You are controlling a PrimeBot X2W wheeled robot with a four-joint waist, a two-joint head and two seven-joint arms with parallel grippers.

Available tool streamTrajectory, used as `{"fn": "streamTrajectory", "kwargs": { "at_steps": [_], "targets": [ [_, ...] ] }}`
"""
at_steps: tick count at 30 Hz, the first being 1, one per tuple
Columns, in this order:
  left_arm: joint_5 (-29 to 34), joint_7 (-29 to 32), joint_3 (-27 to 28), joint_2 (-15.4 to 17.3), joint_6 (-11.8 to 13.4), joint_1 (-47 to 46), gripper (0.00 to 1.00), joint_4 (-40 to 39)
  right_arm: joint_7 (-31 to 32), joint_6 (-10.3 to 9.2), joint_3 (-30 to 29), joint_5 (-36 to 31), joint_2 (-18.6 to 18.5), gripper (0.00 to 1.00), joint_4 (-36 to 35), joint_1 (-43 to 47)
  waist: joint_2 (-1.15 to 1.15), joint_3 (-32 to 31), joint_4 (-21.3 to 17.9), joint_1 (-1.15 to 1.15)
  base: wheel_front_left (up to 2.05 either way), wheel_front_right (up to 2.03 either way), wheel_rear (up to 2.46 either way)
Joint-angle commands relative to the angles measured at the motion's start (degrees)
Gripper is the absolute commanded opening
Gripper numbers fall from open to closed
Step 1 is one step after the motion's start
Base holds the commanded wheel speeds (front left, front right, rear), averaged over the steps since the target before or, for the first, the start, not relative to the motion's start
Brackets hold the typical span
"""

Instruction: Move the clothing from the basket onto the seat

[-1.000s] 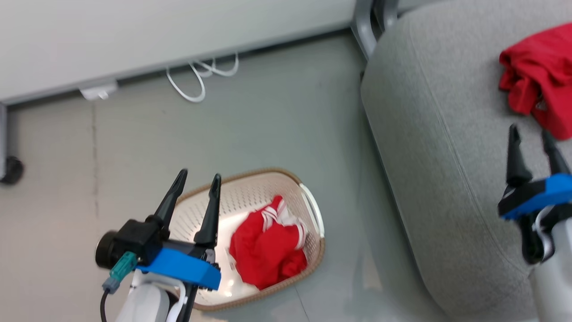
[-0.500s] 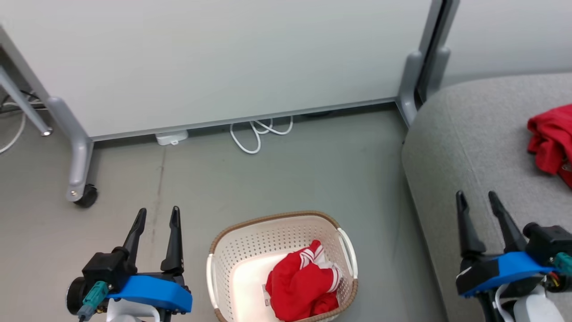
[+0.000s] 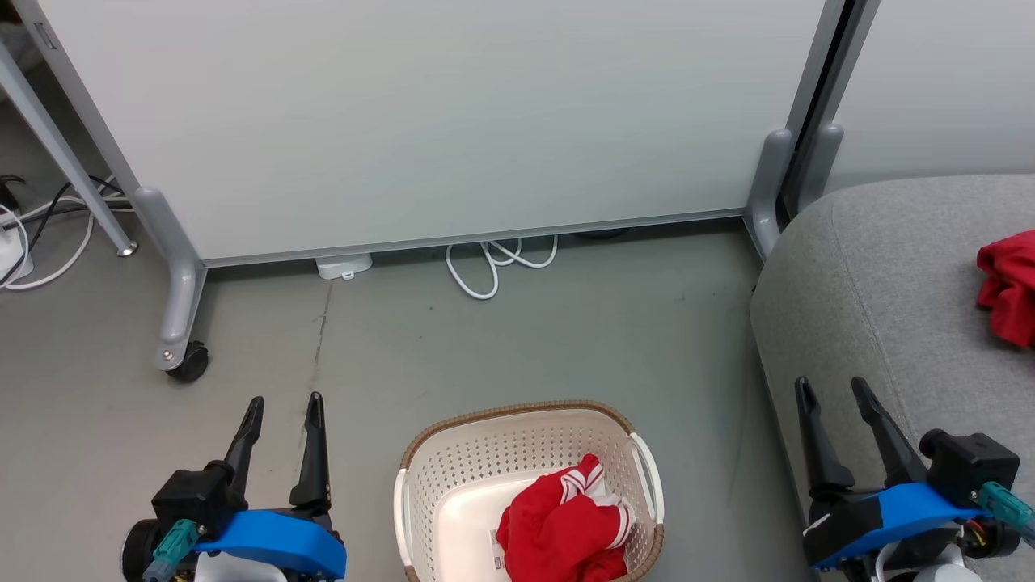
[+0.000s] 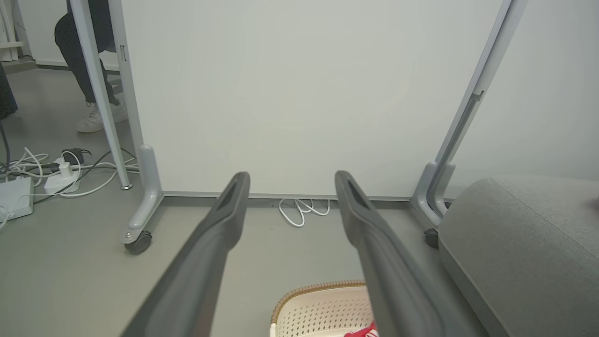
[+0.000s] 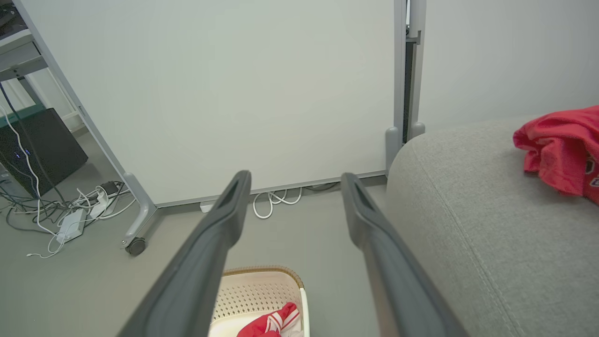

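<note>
In my head view, the bottom edge cuts off the near part of the basket (image 3: 517, 414) and the lower part of the striped red garment (image 3: 562, 529) inside it. This garment covers part of the sticker (image 3: 495, 540), and the sticker's print is too small to read. The right edge cuts the seat (image 3: 873, 275) and the second red garment (image 3: 1007, 291) on it. In my left wrist view, a person (image 4: 63, 35) is partly hidden behind the panel (image 4: 281, 93) frame and cut off by the top edge.

The cream-white perforated plastic basket (image 3: 517, 449) has a brown woven rim; the soft fabric garment (image 3: 558, 537) inside it is red with white stripes.
</note>
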Motion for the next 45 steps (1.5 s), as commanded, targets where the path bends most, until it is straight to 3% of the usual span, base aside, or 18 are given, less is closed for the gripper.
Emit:
{"fn": "streamTrajectory", "kwargs": {
  "at_steps": [1,21,35,45],
  "targets": [
    [0.0,-0.2,0.1,0.3,-0.1,0.2,1.0,0.1,0.2,0.02,0.1,0.2,0.2,1.0,-0.4,0.8,0.0,0.1,0.0,0.01,0.0,0.0,0.0],
    [-0.3,-0.2,-1.6,0.1,-0.1,-2.2,1.0,0.0,0.7,0.03,2.0,2.7,0.5,1.0,-1.7,-1.6,0.0,4.6,-1.4,0.01,0.0,0.0,0.0],
    [-1.4,-0.2,-8.6,1.2,-0.1,-15.5,1.0,3.9,2.5,0.02,4.8,0.2,0.5,1.0,-8.5,-11.3,0.0,26.9,-6.7,0.01,0.0,0.0,0.0],
    [-3.6,-0.2,-15.6,4.1,-0.1,-27.6,1.0,13.8,-0.8,0.02,10.3,1.4,0.5,1.0,-8.6,-19.3,0.0,41.8,-13.2,0.01,0.0,0.0,0.0]
  ]
}}
